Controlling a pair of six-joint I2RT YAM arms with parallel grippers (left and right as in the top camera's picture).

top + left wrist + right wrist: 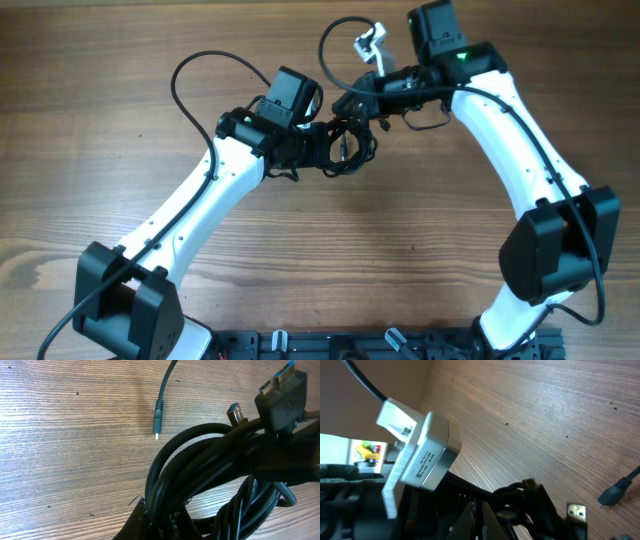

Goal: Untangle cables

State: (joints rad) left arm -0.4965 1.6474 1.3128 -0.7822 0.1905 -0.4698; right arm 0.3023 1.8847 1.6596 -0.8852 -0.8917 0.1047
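Bench [100,60]: both arms meet around the middle, slightly far.

Cables [358,152]: one black knot sitting between the two arms.

Left pincer [322,150] is clamped almost fully closed on the left side of the bundle. Its wrist view is filled with thick coils.

Right pincer [352,106] is closed tight at the far edge of the knot. We can't confirm from its own view that a strand is actually between the jaws.

Our take on the step: keep the left as the anchor and draw the right away slowly, one strand only. If the whole knot follows, we stop, reopen and re-grip.

Free ends to watch:
- blue-tipped plug [280,395] riding on the bundle
- small plug [158,414] lying loose on the bench, apart from the knot

We judge that feeding the ends back through the loops beats pulling, which would only tighten the knot.
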